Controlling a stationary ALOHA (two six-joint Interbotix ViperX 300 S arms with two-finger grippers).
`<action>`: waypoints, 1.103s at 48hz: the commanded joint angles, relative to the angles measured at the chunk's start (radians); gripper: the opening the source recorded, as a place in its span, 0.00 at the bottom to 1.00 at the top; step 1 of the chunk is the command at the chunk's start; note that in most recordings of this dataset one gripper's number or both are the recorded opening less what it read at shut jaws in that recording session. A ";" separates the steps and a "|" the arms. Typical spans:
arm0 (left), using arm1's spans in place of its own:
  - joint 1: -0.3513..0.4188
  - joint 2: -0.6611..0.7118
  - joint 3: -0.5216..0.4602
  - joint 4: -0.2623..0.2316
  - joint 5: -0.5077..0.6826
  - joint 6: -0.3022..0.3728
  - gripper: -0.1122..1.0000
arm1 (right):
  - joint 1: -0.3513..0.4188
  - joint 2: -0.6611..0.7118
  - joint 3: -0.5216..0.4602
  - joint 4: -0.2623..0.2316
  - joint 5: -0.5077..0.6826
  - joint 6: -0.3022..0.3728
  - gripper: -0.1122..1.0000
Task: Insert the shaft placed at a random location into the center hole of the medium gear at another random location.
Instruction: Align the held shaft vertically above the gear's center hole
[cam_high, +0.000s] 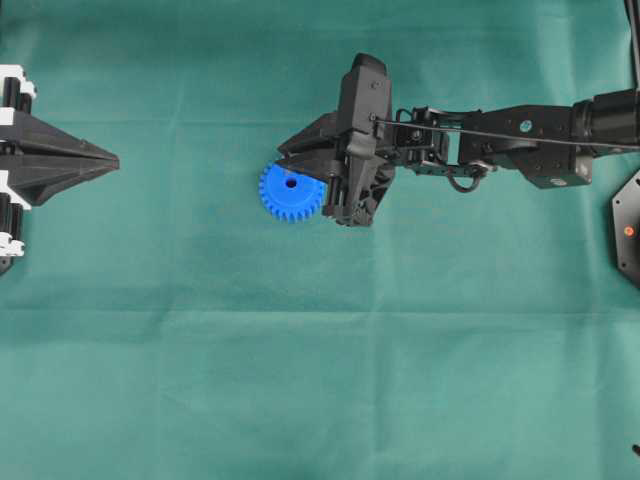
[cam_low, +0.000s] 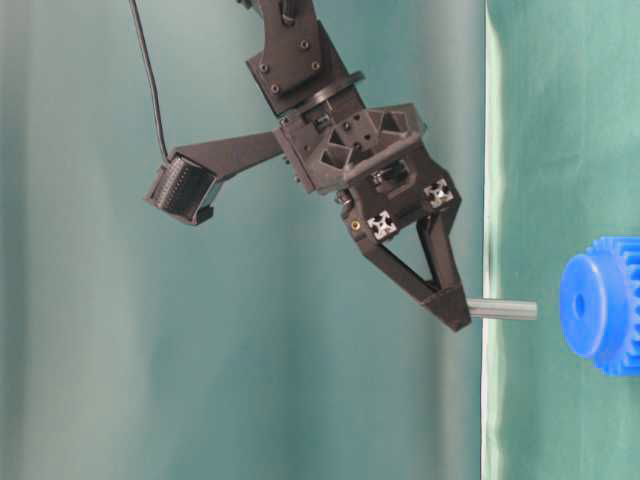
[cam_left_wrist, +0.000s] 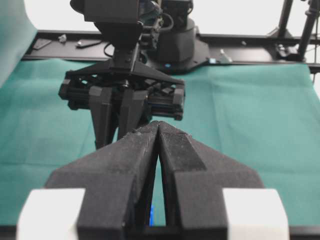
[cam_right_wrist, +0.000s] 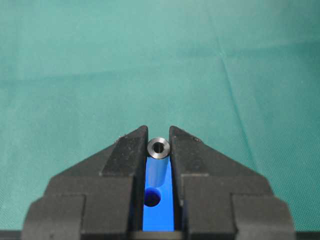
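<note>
The blue medium gear (cam_high: 288, 194) lies flat on the green cloth, and its dark center hole (cam_high: 291, 183) is visible. My right gripper (cam_high: 336, 192) hangs over the gear's right rim, shut on the silver-grey shaft (cam_low: 503, 310). The shaft points at the gear (cam_low: 604, 305) with a small gap between its end and the hub. In the right wrist view the shaft (cam_right_wrist: 159, 148) shows end-on between the fingertips, with the gear (cam_right_wrist: 160, 217) and its hole (cam_right_wrist: 152, 198) below. The gripper hides the shaft from overhead. My left gripper (cam_high: 112, 160) is shut and empty at the far left.
The green cloth (cam_high: 320, 380) covers the whole table. A black fixture (cam_high: 626, 228) sits at the right edge. In the left wrist view the right arm's gripper body (cam_left_wrist: 122, 95) stands ahead of the shut left fingers (cam_left_wrist: 135, 150).
</note>
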 joint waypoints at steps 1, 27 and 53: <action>0.002 0.006 -0.015 0.002 -0.006 -0.002 0.10 | 0.003 -0.015 -0.020 0.005 0.005 0.000 0.22; 0.002 0.008 -0.017 0.002 -0.006 -0.002 0.10 | 0.003 0.043 -0.020 0.031 -0.005 0.000 0.22; 0.002 0.006 -0.017 0.002 -0.006 -0.002 0.10 | 0.003 0.012 -0.018 0.034 0.008 -0.002 0.22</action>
